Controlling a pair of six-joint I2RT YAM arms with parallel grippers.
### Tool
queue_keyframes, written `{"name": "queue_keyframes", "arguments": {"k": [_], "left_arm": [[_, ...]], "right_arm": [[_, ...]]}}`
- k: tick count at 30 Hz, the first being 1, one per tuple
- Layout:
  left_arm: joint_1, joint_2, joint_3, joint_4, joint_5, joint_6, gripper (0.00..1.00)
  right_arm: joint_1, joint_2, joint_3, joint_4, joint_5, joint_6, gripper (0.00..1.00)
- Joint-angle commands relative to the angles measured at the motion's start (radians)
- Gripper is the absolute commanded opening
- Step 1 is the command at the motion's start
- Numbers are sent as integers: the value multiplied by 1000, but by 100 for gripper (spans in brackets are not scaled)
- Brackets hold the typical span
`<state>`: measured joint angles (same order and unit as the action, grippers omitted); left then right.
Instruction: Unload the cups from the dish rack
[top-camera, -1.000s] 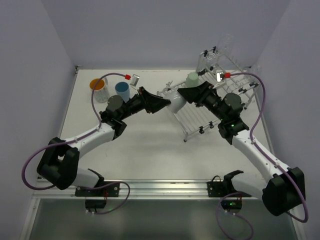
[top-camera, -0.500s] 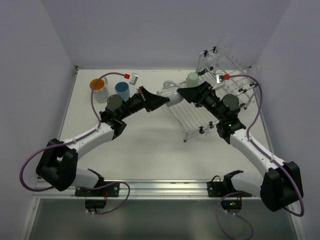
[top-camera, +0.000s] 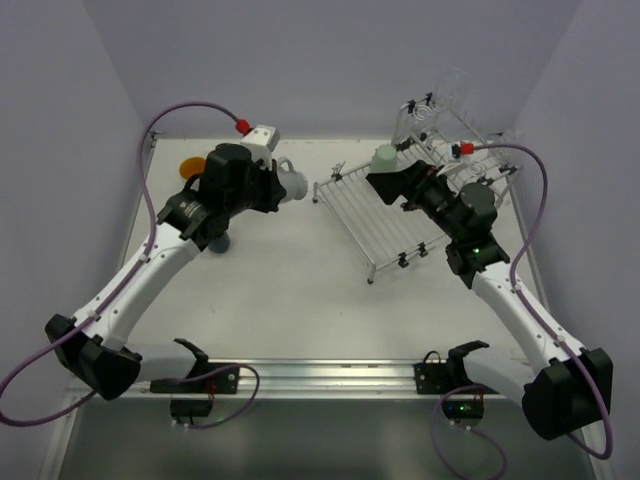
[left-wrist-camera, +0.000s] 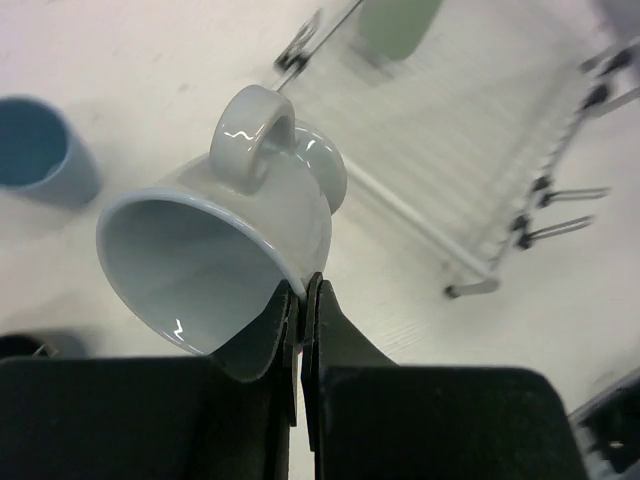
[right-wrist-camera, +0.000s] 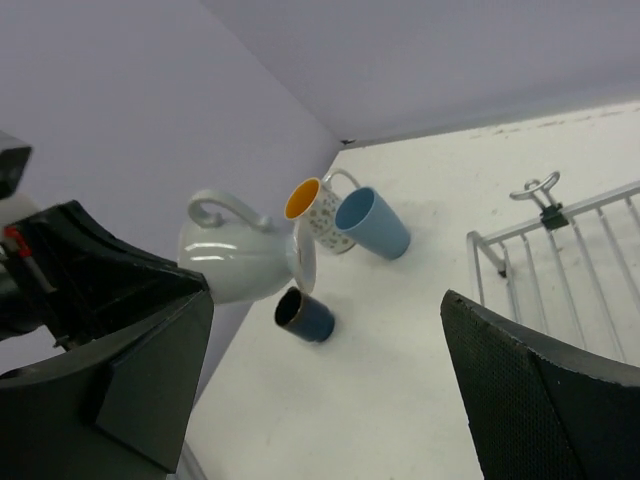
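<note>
My left gripper is shut on the rim of a pale grey-white mug, held in the air left of the dish rack. My right gripper hangs open and empty over the rack's left part. A pale green cup stands on the rack. On the table at the left stand a light blue cup, an orange-lined white mug and a dark blue cup.
Clear glasses sit on the rack's raised back at the far right. Walls close in the table on the left, back and right. The left arm hides part of the cups on the table.
The mug sat between both grippers over the rack's left edge. My left gripper shut on it and carried it to the left. My right gripper opened and let it go.
</note>
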<state>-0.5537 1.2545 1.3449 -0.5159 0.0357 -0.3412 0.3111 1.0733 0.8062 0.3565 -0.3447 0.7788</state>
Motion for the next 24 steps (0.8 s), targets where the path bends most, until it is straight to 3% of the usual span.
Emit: {"name": "queue_keyframes", "arguments": {"k": [1, 6, 9, 24], "left_arm": [[0, 106, 54, -328, -200, 177, 0], [-3, 252, 72, -374, -290, 191, 0], [-5, 322, 106, -404, -423, 182, 0], [-5, 537, 203, -411, -467, 200, 0]], "right_arm": [[-6, -21, 77, -100, 56, -114, 99], [-6, -16, 99, -152, 82, -148, 99], [-6, -4, 106, -157, 70, -153, 99], [-6, 39, 128, -172, 46, -167, 99]]}}
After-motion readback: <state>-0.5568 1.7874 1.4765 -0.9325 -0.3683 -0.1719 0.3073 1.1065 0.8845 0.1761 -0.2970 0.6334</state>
